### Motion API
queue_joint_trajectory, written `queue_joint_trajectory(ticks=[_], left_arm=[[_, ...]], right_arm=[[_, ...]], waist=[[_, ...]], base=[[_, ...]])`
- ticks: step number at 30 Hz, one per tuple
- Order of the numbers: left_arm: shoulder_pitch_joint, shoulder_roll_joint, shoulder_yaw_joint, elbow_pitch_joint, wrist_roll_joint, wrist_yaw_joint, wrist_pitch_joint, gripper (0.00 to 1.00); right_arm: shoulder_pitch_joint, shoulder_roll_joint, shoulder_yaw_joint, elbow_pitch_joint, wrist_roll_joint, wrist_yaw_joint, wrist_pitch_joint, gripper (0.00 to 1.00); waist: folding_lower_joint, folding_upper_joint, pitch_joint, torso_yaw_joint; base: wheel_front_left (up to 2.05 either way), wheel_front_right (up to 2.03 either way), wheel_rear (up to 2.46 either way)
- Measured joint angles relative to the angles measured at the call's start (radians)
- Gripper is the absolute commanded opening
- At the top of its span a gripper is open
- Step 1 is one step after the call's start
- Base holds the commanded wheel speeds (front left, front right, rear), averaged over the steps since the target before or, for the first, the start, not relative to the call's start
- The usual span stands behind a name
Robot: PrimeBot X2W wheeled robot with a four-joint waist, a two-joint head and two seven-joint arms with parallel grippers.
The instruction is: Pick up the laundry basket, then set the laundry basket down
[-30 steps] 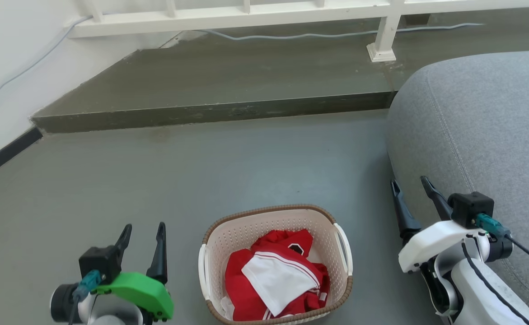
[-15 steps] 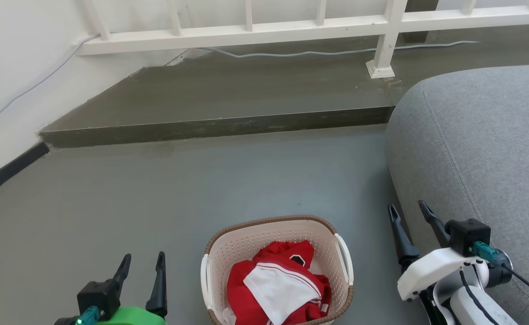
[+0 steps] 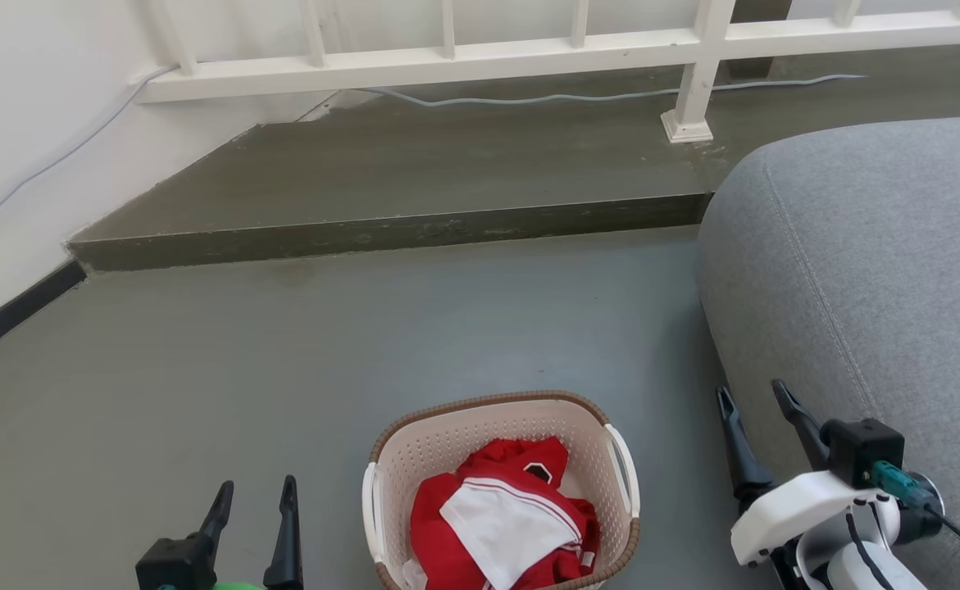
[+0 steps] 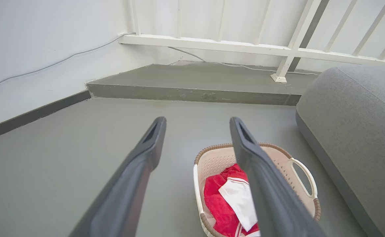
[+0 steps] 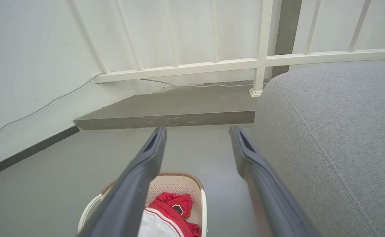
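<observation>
- A rounded cream plastic laundry basket [image 3: 447,438] with perforated walls, a brown woven-look rim and white side handles is being shown standing on the smooth grey floor [image 3: 283,344], low in the middle of the head view. Its near end is being cut off by the bottom edge.
- The basket's bottom is being hidden by a crumpled red and white garment [image 3: 504,516]; what kind of garment it is cannot be told.
- The left gripper [image 3: 257,487] is being held to the basket's left, apart from it, its two long dark fingers spread with nothing between them. Its body is being cut off at the bottom edge.
- The right gripper [image 3: 750,391] is being held to the basket's right, fingers likewise parted and empty, against the rounded grey fabric sofa [image 3: 873,270]. Whether the fabric is being touched cannot be told.
- In the left wrist view the left gripper [image 4: 196,120] is being seen spread, the finger on that view's right covering part of the basket [image 4: 217,161] and garment.
- In the right wrist view the right gripper [image 5: 197,129] is being seen spread, one finger crossing the basket [image 5: 179,184], whose near half is being cut off.
- Behind, a raised dark concrete step [image 3: 414,180] is being topped by a white railing [image 3: 447,65], cropped above, with a thin pale cable [image 3: 529,100] lying along it.
</observation>
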Motion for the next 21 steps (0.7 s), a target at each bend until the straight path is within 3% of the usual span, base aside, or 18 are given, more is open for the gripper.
queue_joint_trajectory(ticks=[21], left_arm=[[0.049,-0.024,0.052,-0.079,0.066,0.0,0.002,1.0]], right_arm=[[0.05,0.001,-0.029,-0.047,-0.021,-0.008,0.0,1.0]], waist=[[0.0,0.0,0.003,-0.009]], base=[[0.0,0.0,0.0]])
